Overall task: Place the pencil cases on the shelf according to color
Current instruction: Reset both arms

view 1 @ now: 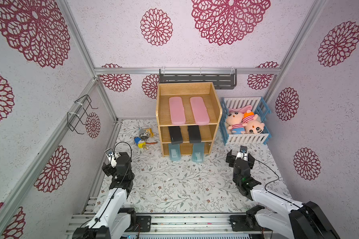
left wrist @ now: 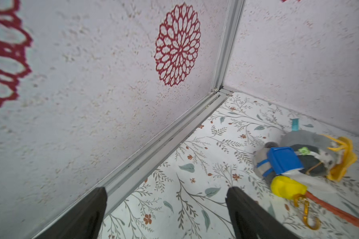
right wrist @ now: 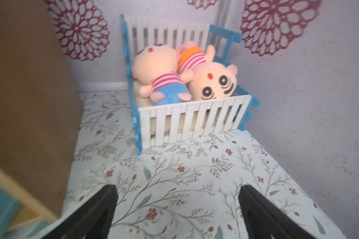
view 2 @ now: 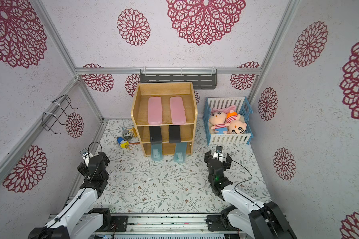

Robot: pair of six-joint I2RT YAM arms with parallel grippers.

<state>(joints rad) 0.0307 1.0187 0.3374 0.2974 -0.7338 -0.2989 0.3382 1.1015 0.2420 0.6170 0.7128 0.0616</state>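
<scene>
From my station the sorting looks done, as far as I can judge: the shelf (view 1: 184, 89) carries one colour per tier, which is the whole point of the layout. The two pink cases (view 1: 177, 110) lie side by side on the top tier, the two black cases (view 1: 175, 134) on the middle one and the two light blue cases (view 1: 174, 152) at the bottom. Every case lies lengthways, front to back. I read that as the way they slide in from the open front, and the black and blue pairs poke their near ends out past the shelf edge. I see no case loose on the table (view 1: 174, 186). The left gripper (left wrist: 166, 209) hangs over the table near the side wall, its fingers (left wrist: 87, 213) spread wide with only the flowered cloth between them; a bundle of small toys (left wrist: 303, 165) lies off to one side, not touched. The right gripper (right wrist: 177, 207) is spread just as wide and holds nothing. It sits beside the shelf's side panel and faces the crate (right wrist: 195, 122) of plush dolls (right wrist: 211, 82), well short of it.
</scene>
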